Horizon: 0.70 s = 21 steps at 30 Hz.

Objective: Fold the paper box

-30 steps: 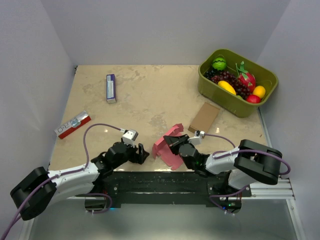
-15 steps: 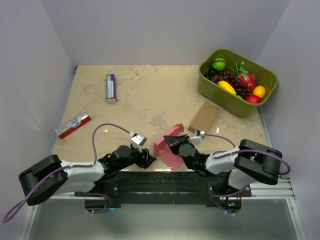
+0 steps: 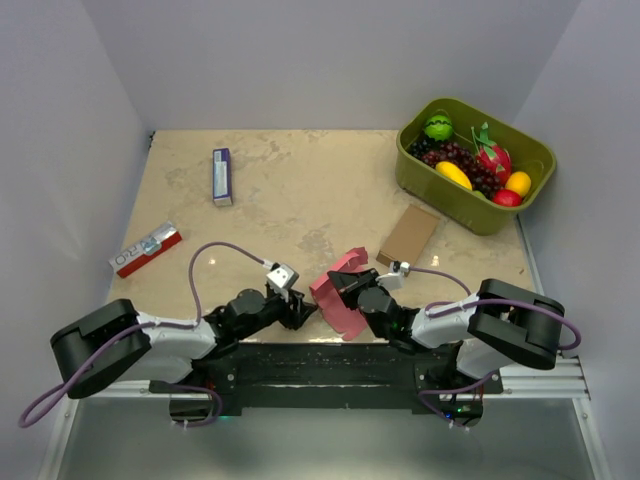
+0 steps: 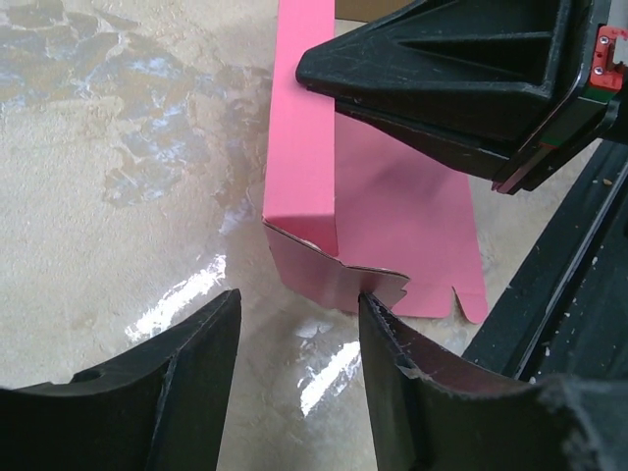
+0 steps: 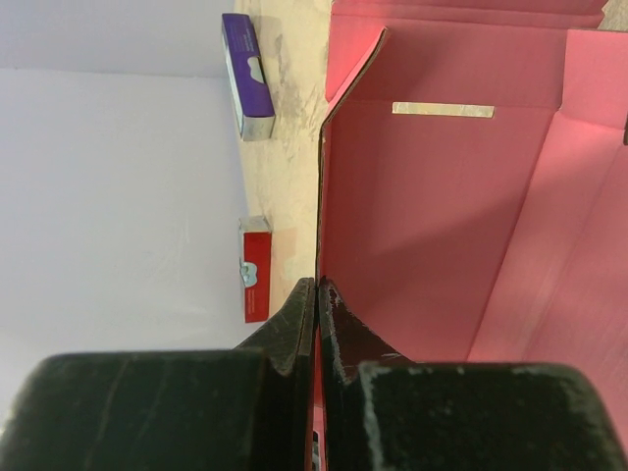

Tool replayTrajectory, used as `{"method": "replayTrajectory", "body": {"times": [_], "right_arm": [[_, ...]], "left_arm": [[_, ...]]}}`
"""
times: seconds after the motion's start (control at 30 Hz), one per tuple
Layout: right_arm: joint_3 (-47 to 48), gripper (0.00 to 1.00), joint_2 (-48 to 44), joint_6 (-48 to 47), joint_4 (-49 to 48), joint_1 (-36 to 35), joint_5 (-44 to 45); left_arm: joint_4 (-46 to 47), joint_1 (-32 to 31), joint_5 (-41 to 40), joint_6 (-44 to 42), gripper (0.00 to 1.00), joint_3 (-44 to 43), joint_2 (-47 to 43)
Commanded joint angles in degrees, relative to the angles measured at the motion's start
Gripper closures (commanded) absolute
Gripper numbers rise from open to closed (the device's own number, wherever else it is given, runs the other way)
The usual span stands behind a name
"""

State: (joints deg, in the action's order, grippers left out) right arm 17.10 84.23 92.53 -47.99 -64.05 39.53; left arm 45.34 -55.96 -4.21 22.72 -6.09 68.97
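Top view: a marbled beige table [image 3: 290, 200]; the paper box [image 3: 335, 290], a half-open pink card shape, stands at 6 o'clock by the near edge, between the two arms; the left gripper [image 3: 303, 312] lies at its 8 o'clock side, the right gripper [image 3: 347, 288] at its 3 o'clock side; a green tub [image 3: 530, 165] of fruit at 2 o'clock; a brown cardboard box [image 3: 408, 235] at 3 o'clock; a purple carton [image 3: 221, 176] at 10 o'clock; a red-and-white packet [image 3: 146, 249] at 9 o'clock.

Left wrist view: the left gripper [image 4: 299, 306] is about half open and holds nothing; the paper box [image 4: 392, 226] fills 12 to 3 o'clock; one finger [image 4: 392, 363] reaches the box's lower flap, contact unclear; the right gripper [image 4: 334, 74] grips the box's upright wall at 1 o'clock.

Right wrist view: the right gripper [image 5: 316, 294] is pinched closed on the edge of a card wall; the paper box's [image 5: 422, 226] pink inside spreads to 3 o'clock; the purple carton [image 5: 245, 74] at 11 o'clock, the red-and-white packet [image 5: 256, 265] at 9 o'clock.
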Motion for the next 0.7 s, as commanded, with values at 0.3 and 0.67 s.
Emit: {"method": "replayTrajectory", "body": {"times": [0.3, 0.67], "right_arm": [[0.30, 1.00, -0.38, 0.89, 1.05, 0.07, 2.57], [0.04, 1.00, 0.15, 1.34, 0.70, -0.02, 2.31]], "left_arm": [[7.74, -1.95, -9.76, -1.89, 0.43, -2.97, 4.15], [10.11, -6.17, -19.70, 0.39, 0.30, -3.67, 7.93]]}}
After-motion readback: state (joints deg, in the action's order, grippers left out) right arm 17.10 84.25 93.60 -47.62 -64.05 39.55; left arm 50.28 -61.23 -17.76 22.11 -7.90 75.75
